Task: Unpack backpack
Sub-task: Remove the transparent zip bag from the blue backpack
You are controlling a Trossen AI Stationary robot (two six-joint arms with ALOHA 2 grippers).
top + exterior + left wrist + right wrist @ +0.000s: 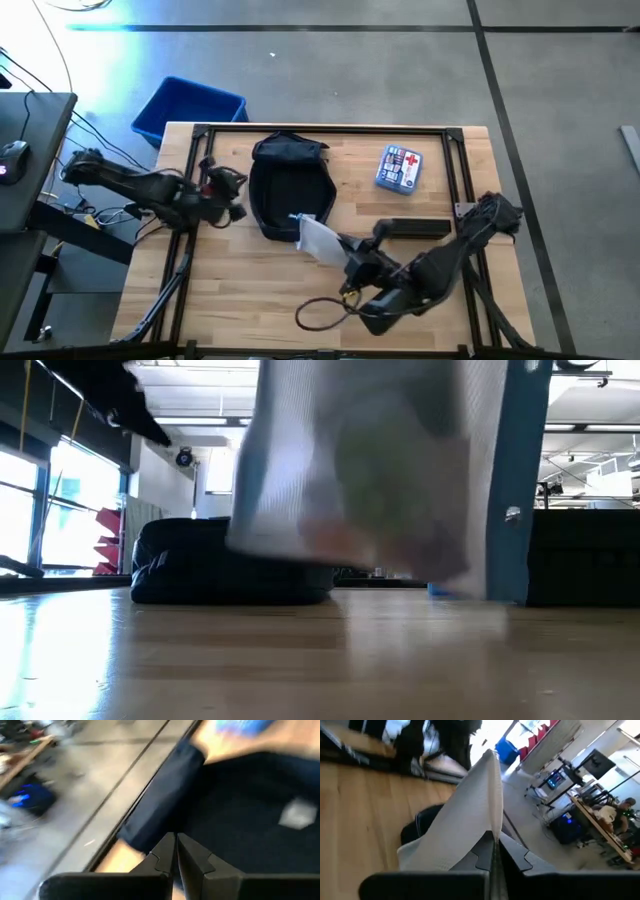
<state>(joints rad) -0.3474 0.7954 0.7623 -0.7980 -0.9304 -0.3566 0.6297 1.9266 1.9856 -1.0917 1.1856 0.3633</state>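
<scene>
Centrally, dark navy backpack [290, 186], floppy, unzipped open, dark lining

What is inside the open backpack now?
In the high view, the backpack lies open and shows only its dark lining. The pouch, pinched in the right gripper, covers the near rim, so anything beneath it cannot be seen.

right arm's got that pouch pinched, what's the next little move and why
Probably carry it over the backpack and lower it inside: the right gripper is shut on the flat clear plastic zip pouch, which hangs beside the open dark navy fabric backpack, above the wooden table.
</scene>
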